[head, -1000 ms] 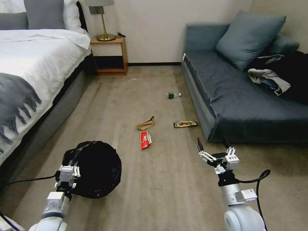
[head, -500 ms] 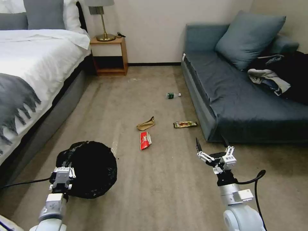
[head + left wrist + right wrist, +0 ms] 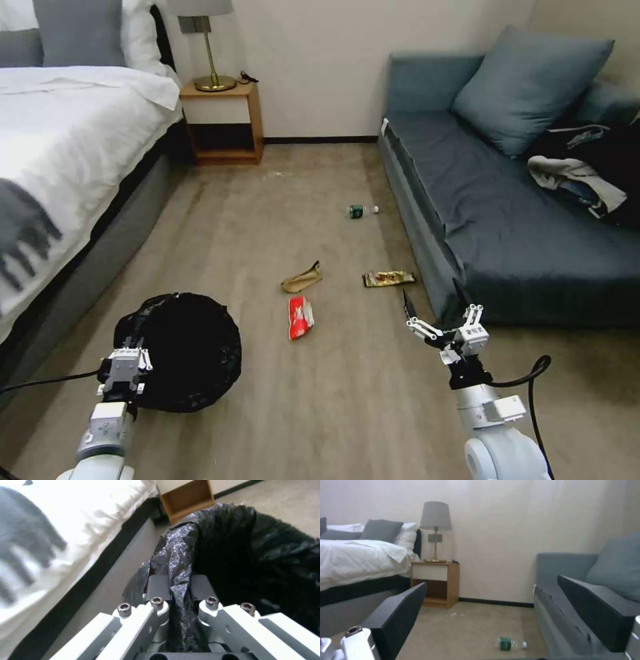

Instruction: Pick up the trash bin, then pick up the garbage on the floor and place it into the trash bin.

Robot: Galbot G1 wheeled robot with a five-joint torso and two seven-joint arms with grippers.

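A bed lies at my left and a blue sofa at my right. My left claw pinches the bag-lined rim of the trash bin, near left. My right claw hovers spread wide, empty. Between them, farther off on the floor, lie the red wrapper, paper bag, gold wrapper and bottle.

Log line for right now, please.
left gripper: shut on trash bin rim | right gripper: open, empty | garbage: on floor
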